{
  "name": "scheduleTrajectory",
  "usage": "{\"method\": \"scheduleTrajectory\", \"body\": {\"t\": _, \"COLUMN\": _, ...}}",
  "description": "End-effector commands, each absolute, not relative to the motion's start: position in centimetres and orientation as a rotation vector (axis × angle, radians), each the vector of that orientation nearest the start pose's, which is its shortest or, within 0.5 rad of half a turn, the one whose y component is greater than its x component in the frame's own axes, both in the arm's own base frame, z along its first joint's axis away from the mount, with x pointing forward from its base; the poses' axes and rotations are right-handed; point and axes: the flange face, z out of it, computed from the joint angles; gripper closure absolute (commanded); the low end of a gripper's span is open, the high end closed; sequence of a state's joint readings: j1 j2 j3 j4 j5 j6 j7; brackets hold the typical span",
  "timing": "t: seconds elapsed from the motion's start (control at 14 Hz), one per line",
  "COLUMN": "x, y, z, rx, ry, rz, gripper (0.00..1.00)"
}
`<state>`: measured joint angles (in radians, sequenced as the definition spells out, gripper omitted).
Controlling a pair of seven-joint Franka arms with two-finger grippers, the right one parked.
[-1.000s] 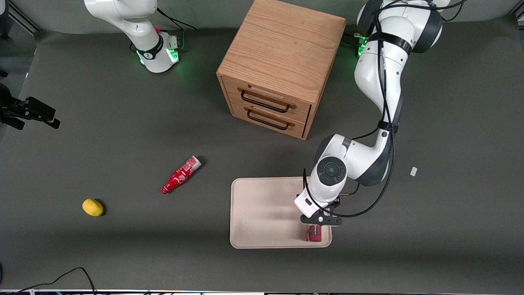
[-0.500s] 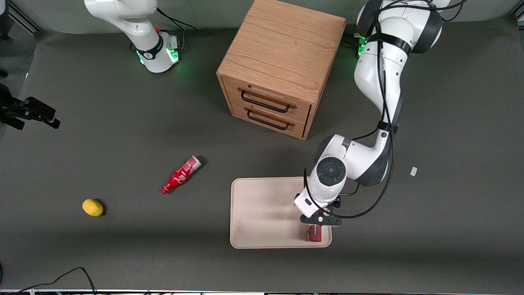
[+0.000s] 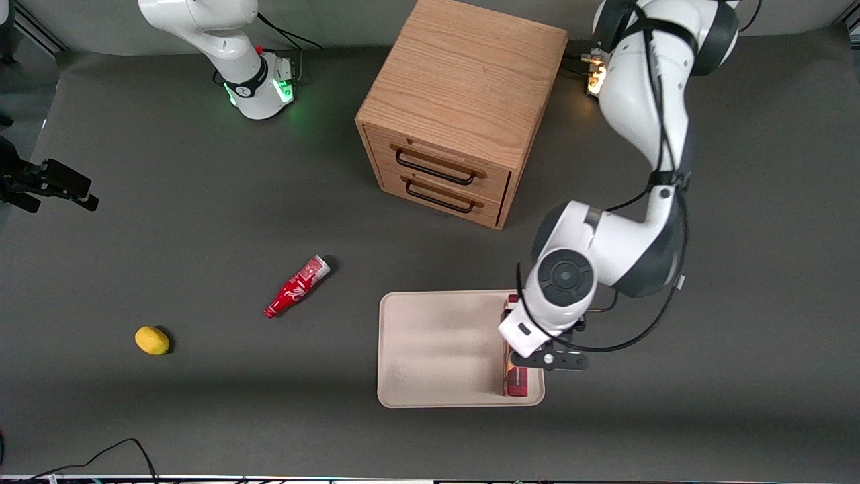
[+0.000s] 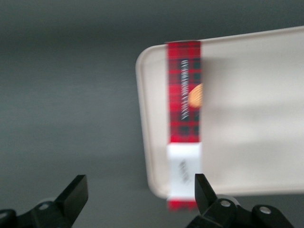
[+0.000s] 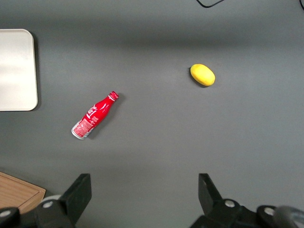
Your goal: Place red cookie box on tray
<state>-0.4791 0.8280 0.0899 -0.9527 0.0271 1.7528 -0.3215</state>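
- One long edge of the red cookie box (image 3: 516, 380) is set against the rim of the tray (image 3: 430, 349) at the working arm's end, directly below the tool (image 3: 549, 359).
- Most of the tray is left bare beside the box.
- Wide-spread fingers (image 4: 76, 194) are seen, gripping nothing.
- Since half a second ago, the tool has been raised off the box and shifted toward the working arm's end of the tabletop (image 3: 201, 403).
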Motion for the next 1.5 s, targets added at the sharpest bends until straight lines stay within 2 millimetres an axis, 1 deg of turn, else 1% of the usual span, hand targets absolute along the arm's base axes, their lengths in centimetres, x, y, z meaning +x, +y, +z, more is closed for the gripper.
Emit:
{"method": "scheduleTrajectory", "body": {"t": 0.0, "x": 68.7, "y": -26.8, "z": 45.0, "rx": -3.014, "ry": 0.229, "rz": 0.059, "gripper": 0.0}}
{"method": "scheduleTrajectory", "body": {"t": 0.07, "x": 68.6, "y": -23.3, "z": 47.5, "rx": -3.021, "ry": 0.227, "rz": 0.065, "gripper": 0.0}}
{"method": "scheduleTrajectory", "body": {"t": 0.14, "x": 67.9, "y": -19.6, "z": 49.2, "rx": -3.027, "ry": 0.298, "rz": 0.079, "gripper": 0.0}}
{"method": "scheduleTrajectory", "body": {"t": 0.21, "x": 66.8, "y": -17.1, "z": 50.2, "rx": -3.032, "ry": 0.324, "rz": 0.082, "gripper": 0.0}}
{"method": "scheduleTrajectory", "body": {"t": 0.29, "x": 65.7, "y": -14.4, "z": 51.0, "rx": -3.038, "ry": 0.295, "rz": 0.083, "gripper": 0.0}}
{"method": "scheduleTrajectory", "body": {"t": 0.36, "x": 64.4, "y": -12.5, "z": 51.7, "rx": -3.045, "ry": 0.294, "rz": 0.078, "gripper": 0.0}}
{"method": "scheduleTrajectory", "body": {"t": 0.5, "x": 62.0, "y": -8.0, "z": 52.1, "rx": -3.055, "ry": 0.289, "rz": 0.086, "gripper": 0.0}}
{"method": "scheduleTrajectory", "body": {"t": 0.57, "x": 60.6, "y": -6.3, "z": 52.7, "rx": -3.045, "ry": 0.287, "rz": 0.086, "gripper": 0.0}}
{"method": "scheduleTrajectory", "body": {"t": 0.64, "x": 59.1, "y": -4.3, "z": 53.1, "rx": -3.049, "ry": 0.273, "rz": 0.098, "gripper": 0.0}}
{"method": "scheduleTrajectory", "body": {"t": 0.71, "x": 57.2, "y": -2.8, "z": 53.3, "rx": -3.057, "ry": 0.273, "rz": 0.101, "gripper": 0.0}}
{"method": "scheduleTrajectory", "body": {"t": 0.86, "x": 53.7, "y": -0.3, "z": 53.4, "rx": -3.07, "ry": 0.272, "rz": 0.061, "gripper": 0.0}}
{"method": "scheduleTrajectory", "body": {"t": 0.93, "x": 53.0, "y": 0.1, "z": 53.7, "rx": -3.072, "ry": 0.265, "rz": 0.059, "gripper": 0.0}}
{"method": "scheduleTrajectory", "body": {"t": 1.07, "x": 52.6, "y": 0.6, "z": 54.4, "rx": -3.074, "ry": 0.259, "rz": 0.057, "gripper": 0.0}}
{"method": "scheduleTrajectory", "body": {"t": 1.29, "x": 52.1, "y": 1.6, "z": 54.8, "rx": -3.078, "ry": 0.227, "rz": 0.076, "gripper": 0.0}}
{"method": "scheduleTrajectory", "body": {"t": 1.43, "x": 52.0, "y": 1.4, "z": 55.1, "rx": -3.078, "ry": 0.223, "rz": 0.092, "gripper": 0.0}}
